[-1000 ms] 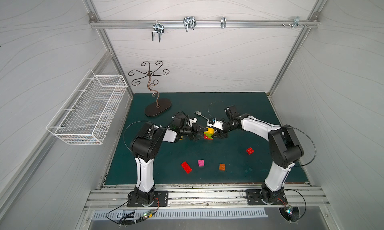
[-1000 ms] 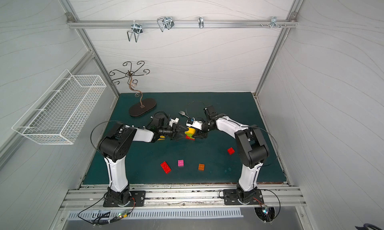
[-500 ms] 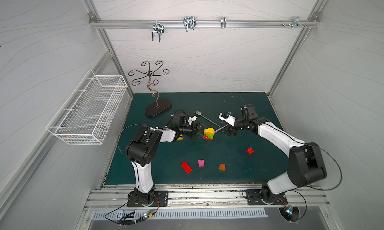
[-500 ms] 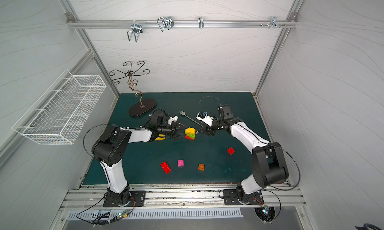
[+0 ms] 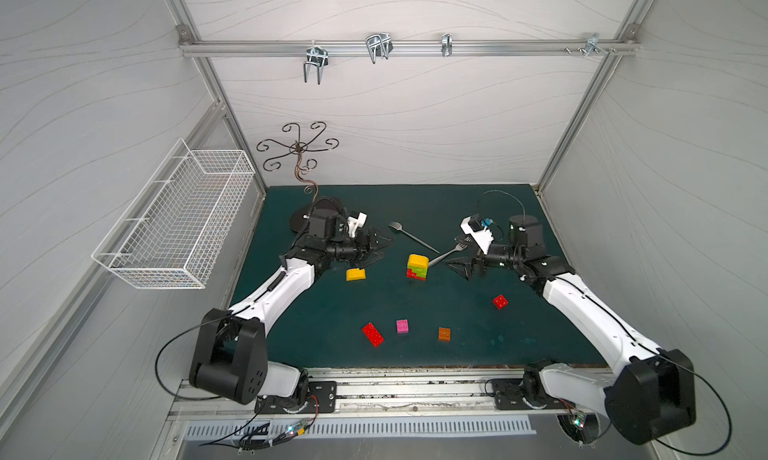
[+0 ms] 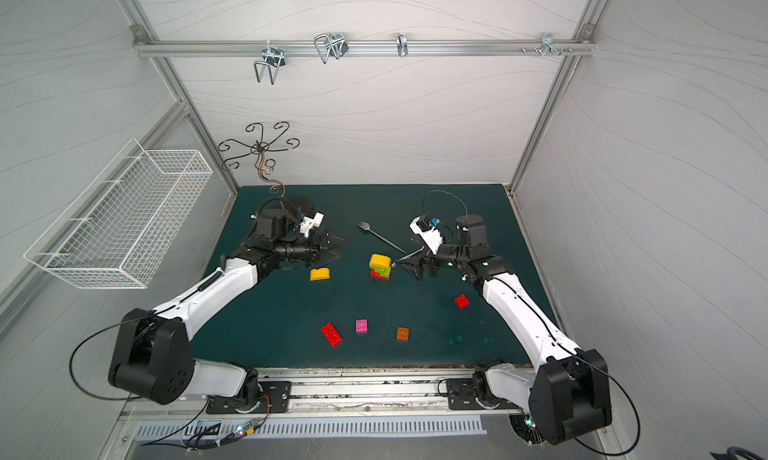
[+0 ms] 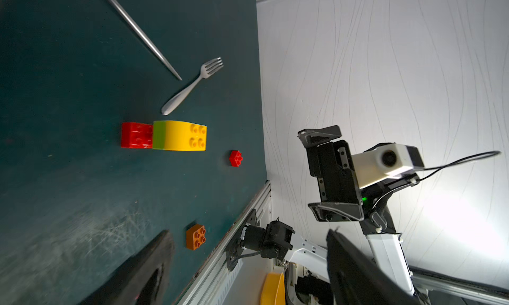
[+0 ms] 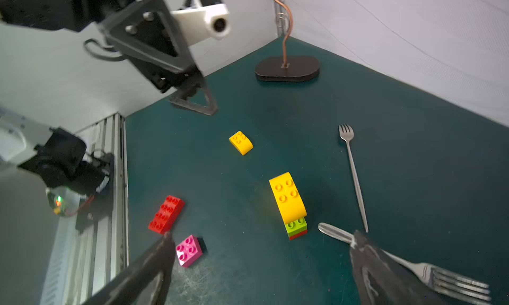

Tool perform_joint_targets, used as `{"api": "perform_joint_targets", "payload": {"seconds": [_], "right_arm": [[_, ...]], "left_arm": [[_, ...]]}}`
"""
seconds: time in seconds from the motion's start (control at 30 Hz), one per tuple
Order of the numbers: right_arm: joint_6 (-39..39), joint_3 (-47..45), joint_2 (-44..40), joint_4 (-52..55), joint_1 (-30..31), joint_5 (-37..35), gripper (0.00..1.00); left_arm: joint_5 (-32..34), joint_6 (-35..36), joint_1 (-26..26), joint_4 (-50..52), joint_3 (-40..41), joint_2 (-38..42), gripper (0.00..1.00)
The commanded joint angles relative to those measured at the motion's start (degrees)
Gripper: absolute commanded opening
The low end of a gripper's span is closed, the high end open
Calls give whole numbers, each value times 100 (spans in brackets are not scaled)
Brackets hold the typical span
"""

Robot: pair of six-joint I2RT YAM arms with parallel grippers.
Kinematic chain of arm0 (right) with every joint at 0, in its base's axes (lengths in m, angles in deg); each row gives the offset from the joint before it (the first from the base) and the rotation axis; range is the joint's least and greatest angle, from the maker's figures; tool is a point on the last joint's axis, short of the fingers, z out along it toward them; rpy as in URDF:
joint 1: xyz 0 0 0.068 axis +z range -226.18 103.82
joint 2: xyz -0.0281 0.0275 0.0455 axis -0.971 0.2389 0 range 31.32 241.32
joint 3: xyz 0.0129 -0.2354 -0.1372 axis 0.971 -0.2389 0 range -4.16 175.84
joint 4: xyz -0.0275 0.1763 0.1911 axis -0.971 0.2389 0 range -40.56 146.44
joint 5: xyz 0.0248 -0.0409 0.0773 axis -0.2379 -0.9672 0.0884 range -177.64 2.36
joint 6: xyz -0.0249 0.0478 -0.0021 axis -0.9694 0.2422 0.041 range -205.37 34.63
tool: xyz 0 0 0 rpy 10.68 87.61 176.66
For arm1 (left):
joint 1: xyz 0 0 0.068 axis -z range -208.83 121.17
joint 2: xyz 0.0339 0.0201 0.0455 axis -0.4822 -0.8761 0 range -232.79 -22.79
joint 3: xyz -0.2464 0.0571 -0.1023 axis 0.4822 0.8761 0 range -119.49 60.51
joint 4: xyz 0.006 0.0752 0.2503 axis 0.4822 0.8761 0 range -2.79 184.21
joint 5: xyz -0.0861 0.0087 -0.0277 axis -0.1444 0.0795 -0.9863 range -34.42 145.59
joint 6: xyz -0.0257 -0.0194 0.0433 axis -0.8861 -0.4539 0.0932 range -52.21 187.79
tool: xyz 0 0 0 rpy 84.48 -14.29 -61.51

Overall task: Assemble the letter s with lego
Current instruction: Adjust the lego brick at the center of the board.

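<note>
Left gripper (image 5: 380,250) and right gripper (image 5: 457,269) backed off stack (image 5: 417,266) at frame centre, both now spread, empty. Stack stands alone (yellow over green, red). Probably next: orange brick, in front of it.

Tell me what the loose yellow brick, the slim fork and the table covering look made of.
The loose yellow brick: likely moulded plastic, glossy, with uniform colour and crisp studs. The slim fork: probably polished metal, silver with bright reflections. The table covering: matte dark green, scuffed with pale scratches; perhaps a rubber mat, unclear.
</note>
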Motion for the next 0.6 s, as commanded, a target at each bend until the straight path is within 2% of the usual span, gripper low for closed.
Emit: {"api": "perform_joint_targets", "payload": {"seconds": [0.0, 0.03, 0.1, 0.17, 0.33, 0.57], "right_arm": [[1258, -723, -296, -743, 202, -480, 99], [1147, -1056, -463, -1094, 429, -620, 99], [837, -2052, -886, -2191, 1235, -1548, 99], [777, -2721, -929, -3028, 1872, -2520, 99], [963, -3340, -118, -4434, 2299, -3331, 99], [552, -3100, 1444, -5441, 2349, -3708, 99]], "left_arm": [[72, 744, -318, 1106, -244, 193, 89], [42, 776, -399, 1144, -211, 200, 89], [31, 824, -475, 1166, -130, 156, 88], [67, 867, -495, 1172, -61, 95, 87], [51, 840, -503, 1005, 17, -112, 87], [20, 927, -551, 938, -43, -399, 87]]}}
